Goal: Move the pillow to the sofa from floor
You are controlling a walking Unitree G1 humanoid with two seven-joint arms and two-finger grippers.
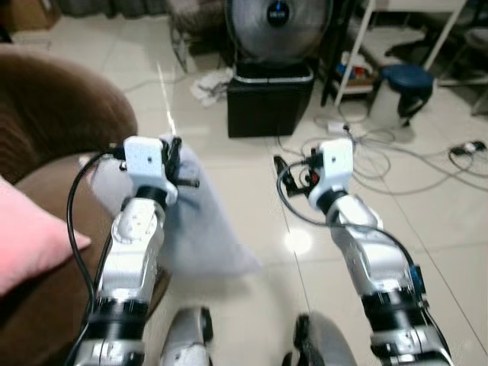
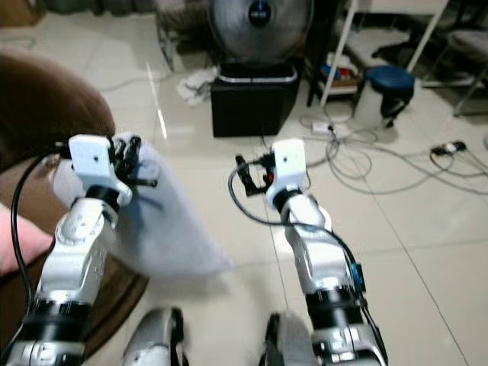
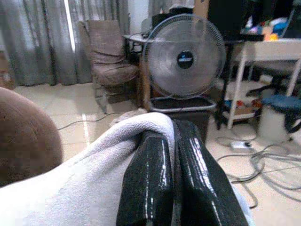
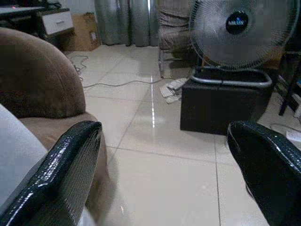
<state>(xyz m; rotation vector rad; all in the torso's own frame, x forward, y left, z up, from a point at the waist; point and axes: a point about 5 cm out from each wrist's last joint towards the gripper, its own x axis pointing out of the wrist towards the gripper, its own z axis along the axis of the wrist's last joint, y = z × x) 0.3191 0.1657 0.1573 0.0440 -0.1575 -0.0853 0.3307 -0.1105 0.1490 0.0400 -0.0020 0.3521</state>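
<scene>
Grey-white and soft, the fleece-covered pillow hangs clear of the pale tiled floor, pinched at its top edge by the left gripper, whose two black fingers are clenched tight on a fold of the fabric. The pillow dangles beside the rounded arm of the brown upholstered sofa at the left of the scene, just off the seat edge but not yet over it. A pink cushion already lies on the sofa seat, near left.

To the right, the right gripper hovers with its fingers spread wide and nothing between them, level with the left arm and well apart from the pillow.

Farther off stand a large grey pedestal fan on a black box-like base, a blue stool and a tangle of grey cables on the tiles at far right.

By the look of it, the lift is done and the carry is in hand. The next move appears to call for swinging the left arm further left, over the sofa seat and beyond the pink cushion's edge, then letting go so the pillow lands fully on the upholstery rather than sliding back to the floor.
</scene>
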